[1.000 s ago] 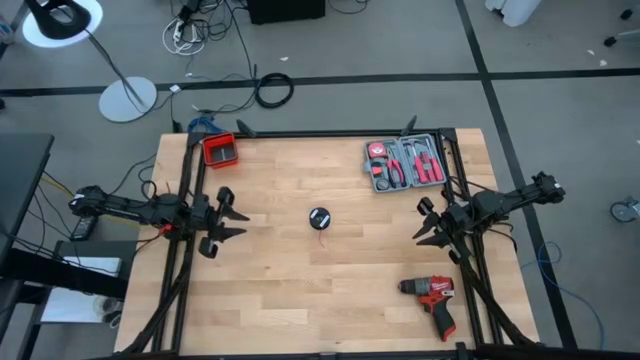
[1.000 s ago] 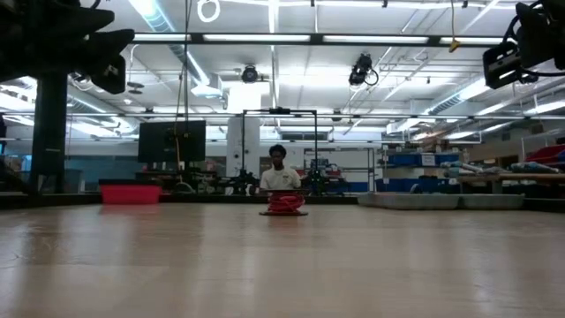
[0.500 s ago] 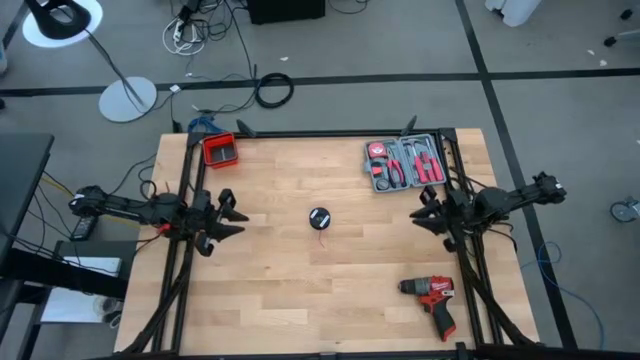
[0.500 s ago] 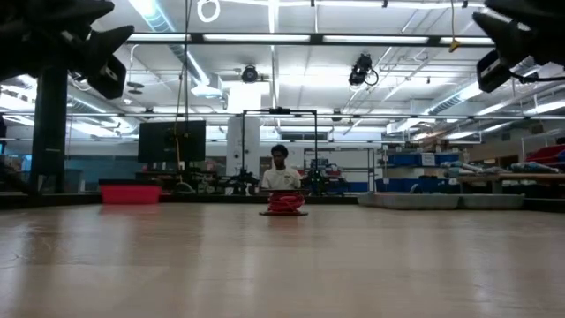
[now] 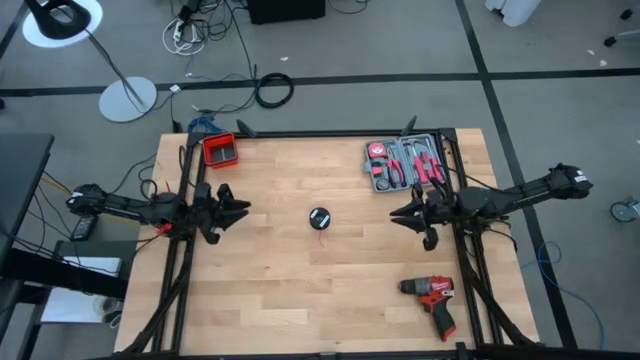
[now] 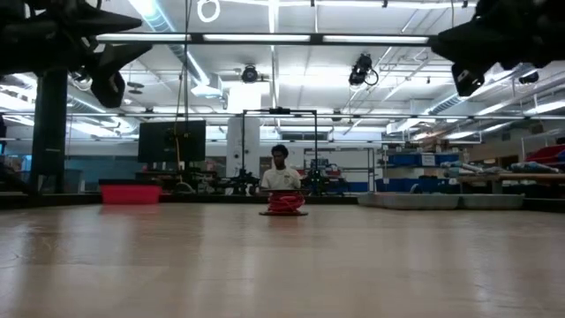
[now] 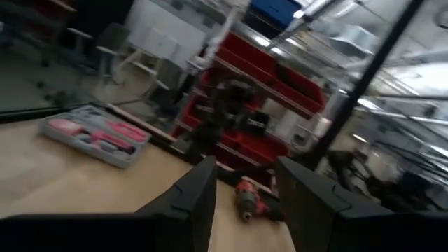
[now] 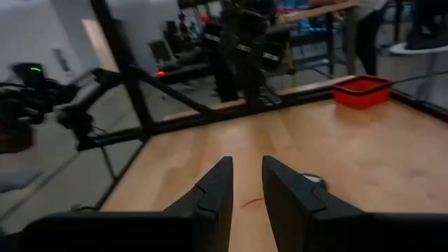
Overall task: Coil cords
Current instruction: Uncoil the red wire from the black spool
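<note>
The cords (image 5: 319, 217) lie as a small black and red coil flat on the middle of the wooden table; the low view shows them as a low red bundle (image 6: 284, 203). My left gripper (image 5: 240, 210) hovers open near the table's left edge, pointing level toward the cords. My right gripper (image 5: 397, 214) hovers right of the cords, pointing level at them, its fingers (image 8: 213, 192) a little apart with nothing between them. Both are well clear of the coil.
A grey case of red-handled tools (image 5: 404, 165) lies at the far right. A red drill (image 5: 432, 296) lies near the front right. A red bin (image 5: 220, 150) sits at the far left corner. Bare wood surrounds the cords. A person shows behind the table (image 6: 281, 172).
My right gripper has moved toward the table's middle and the cords, rising a little and tipping up to level. My left gripper has stayed in place and rolled about its own pointing line. The cords have not moved.
</note>
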